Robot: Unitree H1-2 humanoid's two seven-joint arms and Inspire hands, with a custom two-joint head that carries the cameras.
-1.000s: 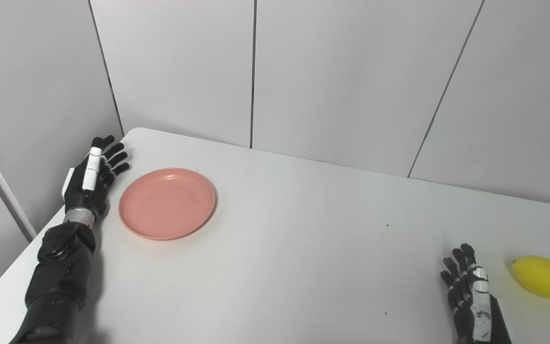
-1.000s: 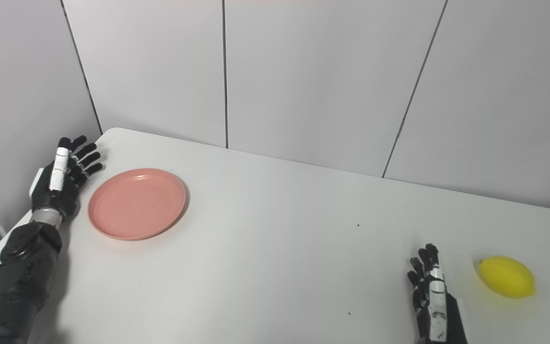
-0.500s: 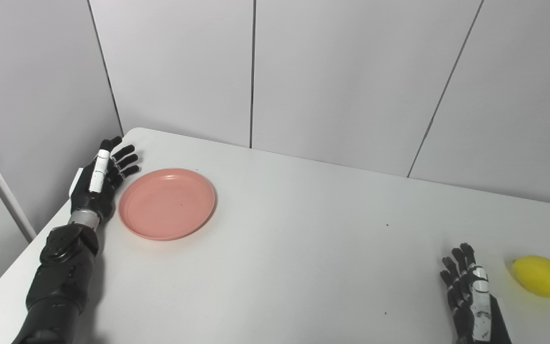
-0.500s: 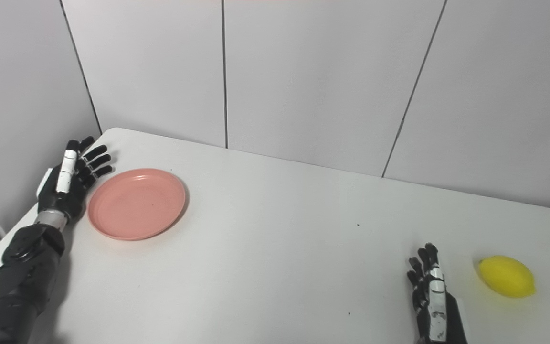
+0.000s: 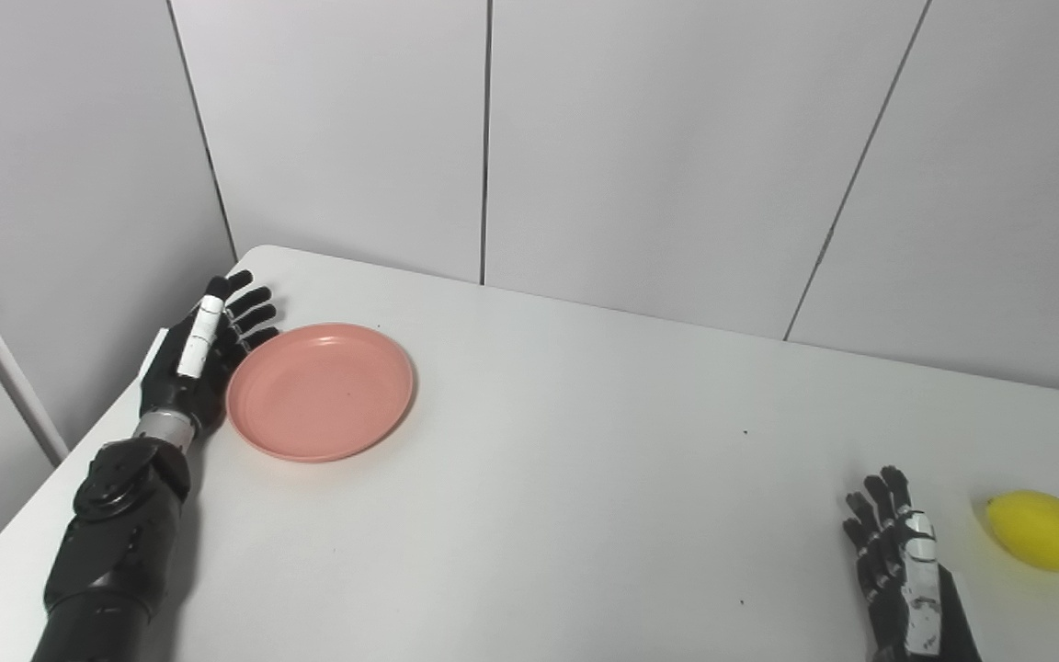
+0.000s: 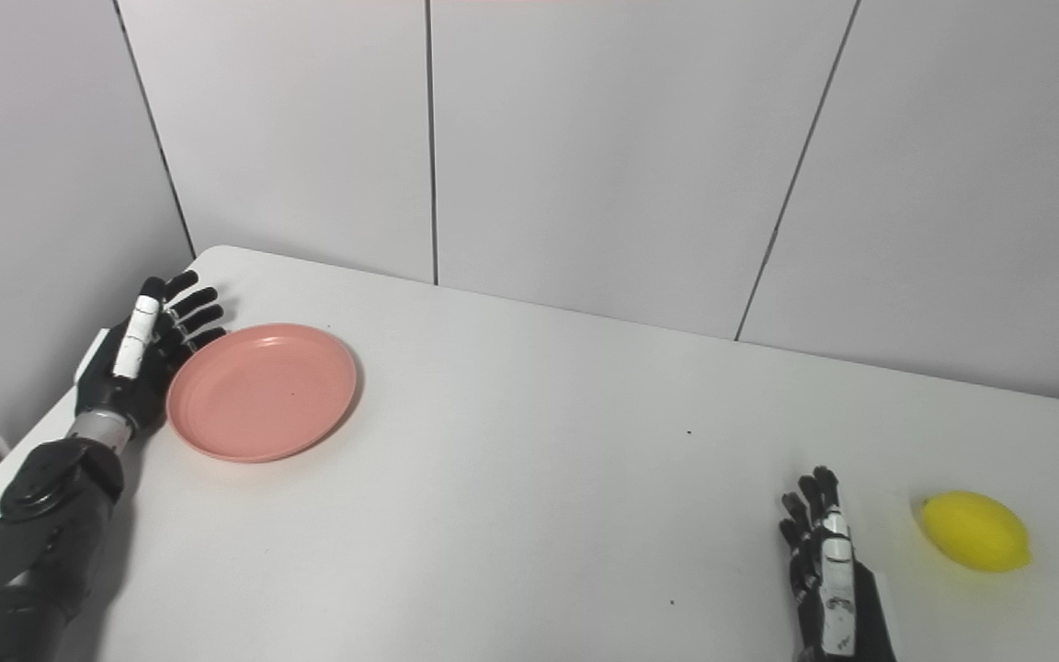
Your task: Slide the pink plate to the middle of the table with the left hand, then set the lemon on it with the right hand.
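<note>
A round pink plate lies on the white table near its far left corner. My left hand stands on edge right against the plate's left rim, open, fingers stretched toward the wall. A yellow lemon rests near the table's right edge. My right hand is open at the bottom right, a short gap left of the lemon, holding nothing.
Grey wall panels close off the back and left of the table. The table's left edge runs just beside my left forearm.
My left hand has moved right and slightly back toward me until it meets the plate's left rim. The plate has barely shifted. The right hand and lemon stay as they were.
</note>
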